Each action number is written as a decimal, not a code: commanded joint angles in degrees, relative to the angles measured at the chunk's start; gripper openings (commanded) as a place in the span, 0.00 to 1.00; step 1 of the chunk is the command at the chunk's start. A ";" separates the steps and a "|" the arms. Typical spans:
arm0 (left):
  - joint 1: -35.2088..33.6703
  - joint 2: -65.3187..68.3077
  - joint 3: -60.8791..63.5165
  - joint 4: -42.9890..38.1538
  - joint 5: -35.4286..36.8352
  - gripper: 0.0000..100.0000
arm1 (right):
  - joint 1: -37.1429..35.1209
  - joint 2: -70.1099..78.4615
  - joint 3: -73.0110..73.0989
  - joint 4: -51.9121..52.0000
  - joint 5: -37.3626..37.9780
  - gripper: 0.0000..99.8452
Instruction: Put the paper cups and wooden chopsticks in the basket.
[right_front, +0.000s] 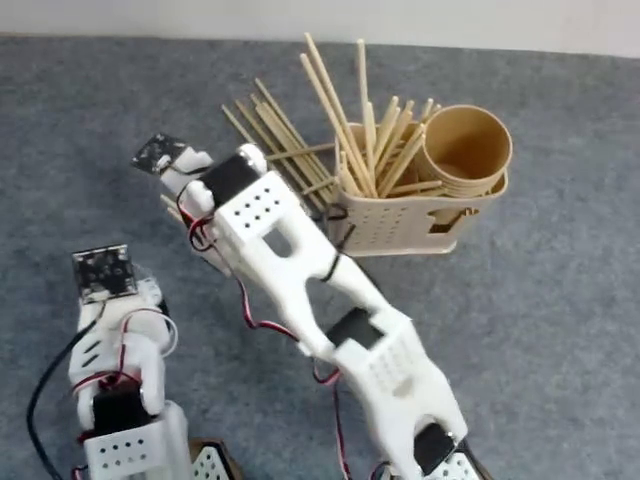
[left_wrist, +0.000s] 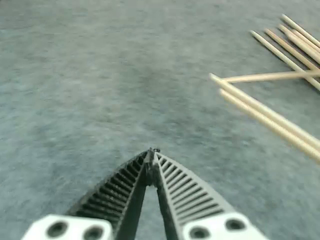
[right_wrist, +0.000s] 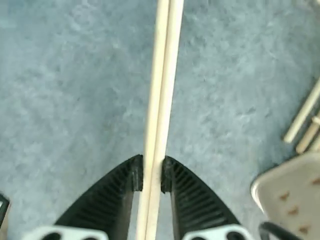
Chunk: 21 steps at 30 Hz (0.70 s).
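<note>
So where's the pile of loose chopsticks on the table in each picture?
High view: loose chopsticks fanned on the grey mat beside the basket.
Left wrist view: on the mat, beyond the shut fingers.
Right wrist view: their ends, at the right edge, just above the basket.
Shared landmark: grey mat.

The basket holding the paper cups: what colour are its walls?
The basket is cream-white, perforated; clearest in the high view.

Grey felt-like table cover, pale wall strip along far edge
</note>
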 joint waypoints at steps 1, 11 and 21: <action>5.05 -0.57 1.19 2.37 0.26 0.00 | -0.48 -10.42 4.35 0.84 0.18 0.01; 8.66 -0.40 1.19 19.43 0.26 0.00 | -2.95 -27.30 16.75 0.75 -2.46 0.01; 8.31 -0.40 1.19 30.51 0.62 0.00 | -5.41 -48.48 30.37 0.75 -5.80 0.01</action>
